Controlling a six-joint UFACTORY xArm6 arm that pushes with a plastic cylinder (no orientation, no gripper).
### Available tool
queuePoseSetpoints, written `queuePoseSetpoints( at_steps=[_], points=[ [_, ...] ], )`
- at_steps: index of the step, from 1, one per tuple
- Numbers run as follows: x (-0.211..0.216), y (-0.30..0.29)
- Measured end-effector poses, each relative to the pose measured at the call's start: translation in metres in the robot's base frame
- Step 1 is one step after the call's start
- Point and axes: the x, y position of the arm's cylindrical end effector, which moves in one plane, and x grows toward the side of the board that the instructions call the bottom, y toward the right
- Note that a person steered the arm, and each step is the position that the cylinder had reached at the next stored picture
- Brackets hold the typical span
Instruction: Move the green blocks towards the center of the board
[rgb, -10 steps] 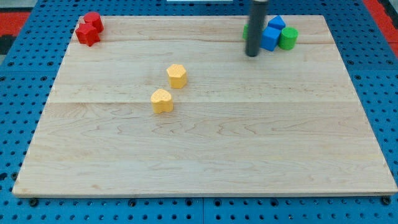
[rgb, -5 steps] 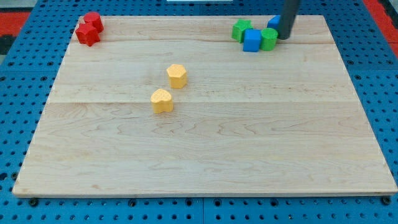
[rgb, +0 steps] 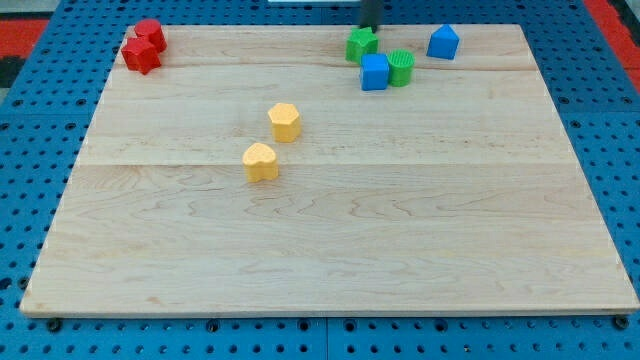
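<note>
A green star-shaped block (rgb: 361, 44) lies near the board's top edge, right of centre. A green cylinder (rgb: 401, 68) lies just to its lower right, touching a blue cube (rgb: 375, 72) on that cube's right side. My tip (rgb: 369, 27) is at the view's top edge, just above the green star block and close to touching it; only the rod's lower end shows.
A blue house-shaped block (rgb: 444, 42) lies apart at the top right. Two red blocks (rgb: 143, 47) sit in the top left corner. Two yellow blocks (rgb: 285, 121) (rgb: 261, 161) lie left of centre on the wooden board (rgb: 330, 250).
The rod moved from the right of the cluster to above the green star. The green cylinder, blue cube and green star shifted left; the blue house block stayed behind.
</note>
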Motion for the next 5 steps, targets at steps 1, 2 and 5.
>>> queuePoseSetpoints(
  at_steps=[1, 2, 5],
  points=[
    [0.015, -0.005],
    [0.02, 0.05],
    [0.081, 0.098]
  ],
)
